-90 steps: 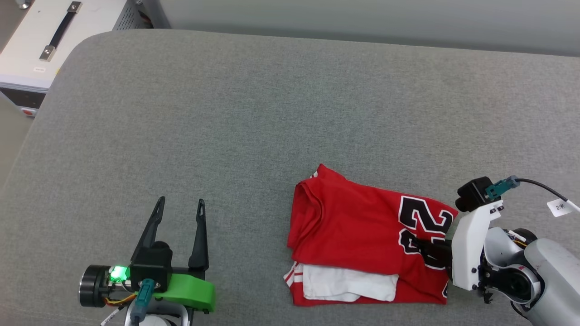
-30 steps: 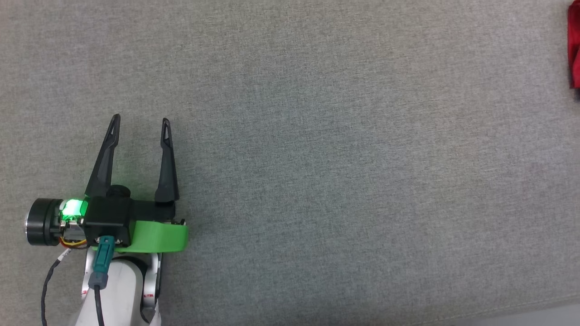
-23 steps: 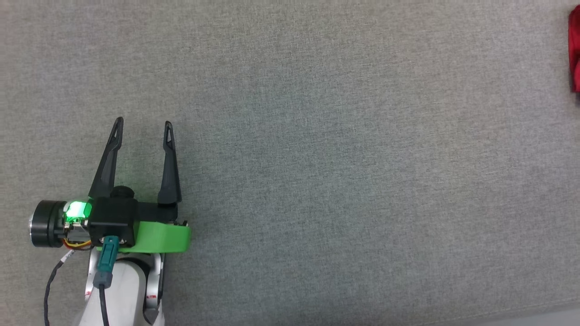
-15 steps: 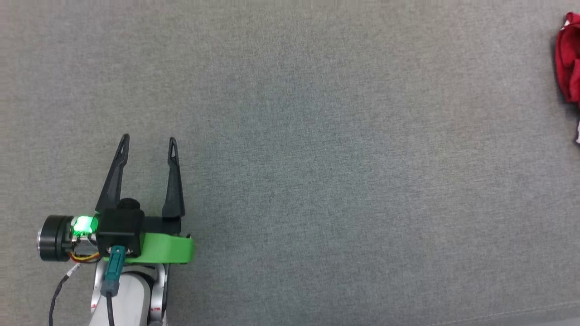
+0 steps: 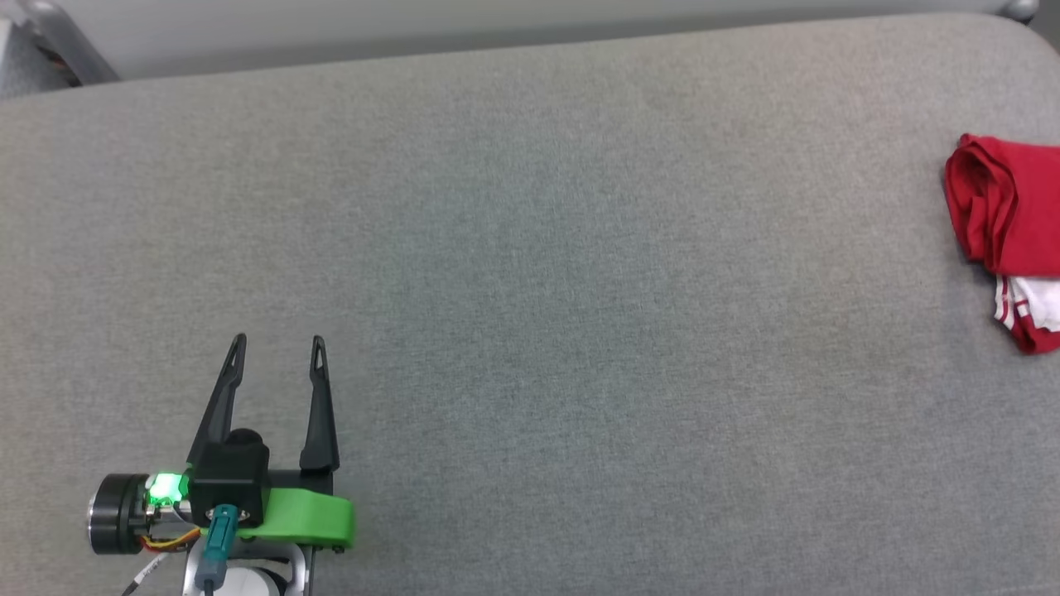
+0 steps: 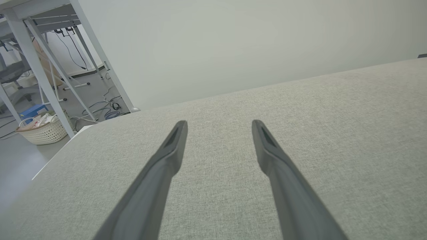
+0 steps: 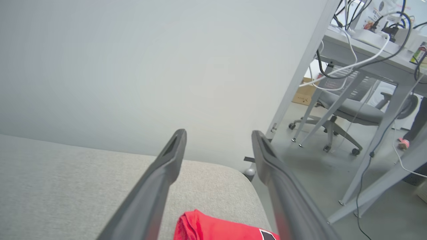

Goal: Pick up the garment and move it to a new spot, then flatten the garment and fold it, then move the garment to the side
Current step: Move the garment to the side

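The garment (image 5: 1006,215) is a folded red bundle with a white, red-striped sleeve at its lower edge, lying at the far right of the grey cushioned surface (image 5: 530,290) and cut by the picture's edge. In the right wrist view the garment (image 7: 213,228) lies on the surface below and beyond my right gripper (image 7: 217,135), whose two dark fingers stand apart, open and empty above it. My left gripper (image 5: 277,343) rests at the lower left of the head view, far from the garment, open with nothing in it; the left wrist view shows the left gripper (image 6: 218,123) over bare cushion.
The cushion's far edge meets a pale wall (image 5: 497,25). Its right end rounds off near the garment (image 7: 248,173). Beyond it stand a desk with cables (image 7: 367,43) and an office chair (image 7: 347,113). A metal frame (image 6: 40,60) and a basket (image 6: 41,131) stand off the left end.
My right gripper has opened and let go of the garment, which now lies on the surface at the far right. The head camera has swung, bringing more of the garment and the cushion's far edge into view.
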`<state>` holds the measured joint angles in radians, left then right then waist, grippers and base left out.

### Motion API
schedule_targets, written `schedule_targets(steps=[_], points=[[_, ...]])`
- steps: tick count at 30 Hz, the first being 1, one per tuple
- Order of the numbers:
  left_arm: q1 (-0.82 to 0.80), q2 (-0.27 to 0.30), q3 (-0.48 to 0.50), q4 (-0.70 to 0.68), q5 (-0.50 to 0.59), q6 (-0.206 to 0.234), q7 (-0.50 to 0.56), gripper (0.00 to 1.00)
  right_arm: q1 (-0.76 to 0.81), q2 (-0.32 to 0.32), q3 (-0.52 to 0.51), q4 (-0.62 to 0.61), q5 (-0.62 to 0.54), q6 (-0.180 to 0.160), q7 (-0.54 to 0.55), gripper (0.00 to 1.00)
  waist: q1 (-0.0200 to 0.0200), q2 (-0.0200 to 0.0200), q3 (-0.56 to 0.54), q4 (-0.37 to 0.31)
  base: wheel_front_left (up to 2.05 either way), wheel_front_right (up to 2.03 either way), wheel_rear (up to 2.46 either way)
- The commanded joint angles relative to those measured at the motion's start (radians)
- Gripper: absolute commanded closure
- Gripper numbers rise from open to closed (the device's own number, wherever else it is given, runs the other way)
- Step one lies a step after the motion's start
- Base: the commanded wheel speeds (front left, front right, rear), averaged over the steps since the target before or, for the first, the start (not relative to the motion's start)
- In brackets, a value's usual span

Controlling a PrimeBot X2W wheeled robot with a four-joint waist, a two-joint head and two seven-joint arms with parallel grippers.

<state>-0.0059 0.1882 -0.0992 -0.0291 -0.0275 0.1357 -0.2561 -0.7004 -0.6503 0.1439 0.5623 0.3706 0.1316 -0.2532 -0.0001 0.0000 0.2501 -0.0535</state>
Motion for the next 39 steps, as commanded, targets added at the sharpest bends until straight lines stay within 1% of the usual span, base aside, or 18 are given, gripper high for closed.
schedule_targets(steps=[1,4,7,9,13,18,19,28,39], points=[[0.016,-0.004,0.003,0.010,-0.008,-0.003,-0.006,0.00,0.055,0.059,-0.044,-0.078,-0.044,-0.001,-0.008,0.00,0.0001,0.0000,-0.068,0.030,0.00,0.00,0.00],[0.026,-0.007,0.009,0.020,-0.011,-0.007,-0.006,0.00,0.161,0.161,-0.110,-0.236,-0.117,-0.001,-0.008,0.00,0.0001,0.0000,-0.095,0.041,0.00,0.00,0.00],[0.035,-0.010,0.015,0.026,-0.013,-0.013,-0.006,0.00,0.270,0.248,-0.136,-0.375,-0.170,-0.001,-0.008,0.00,0.0001,0.0000,-0.120,0.054,0.00,0.00,0.00],[0.039,-0.011,0.019,0.030,-0.013,-0.016,-0.006,0.00,0.329,0.301,-0.142,-0.444,-0.197,-0.001,-0.008,0.00,0.0001,0.0000,-0.134,0.062,0.00,0.00,0.00],[0.046,-0.014,0.026,0.037,-0.014,-0.025,-0.006,0.00,0.438,0.385,-0.124,-0.516,-0.229,-0.001,-0.008,0.00,0.0001,0.0000,-0.157,0.077,0.00,0.00,0.00],[0.049,-0.019,0.027,0.046,-0.013,-0.037,-0.006,0.00,0.548,0.454,-0.124,-0.535,-0.243,-0.001,-0.008,0.00,0.0001,0.0000,-0.173,0.098,0.00,0.00,0.00],[0.056,-0.022,0.026,0.049,-0.011,-0.045,-0.006,0.00,0.615,0.497,-0.140,-0.539,-0.248,-0.001,-0.008,0.00,0.0001,0.0000,-0.183,0.108,0.00,0.00,0.00],[0.089,-0.030,0.029,0.045,-0.012,-0.066,-0.006,0.00,0.746,0.553,-0.144,-0.570,-0.281,-0.001,-0.009,0.00,0.0001,0.0000,-0.210,0.118,0.00,0.00,0.00],[0.114,-0.039,0.032,0.041,-0.008,-0.087,-0.006,0.00,0.842,0.584,-0.157,-0.627,-0.312,-0.001,-0.009,0.00,0.0001,0.0000,-0.231,0.134,0.00,0.00,0.00]])
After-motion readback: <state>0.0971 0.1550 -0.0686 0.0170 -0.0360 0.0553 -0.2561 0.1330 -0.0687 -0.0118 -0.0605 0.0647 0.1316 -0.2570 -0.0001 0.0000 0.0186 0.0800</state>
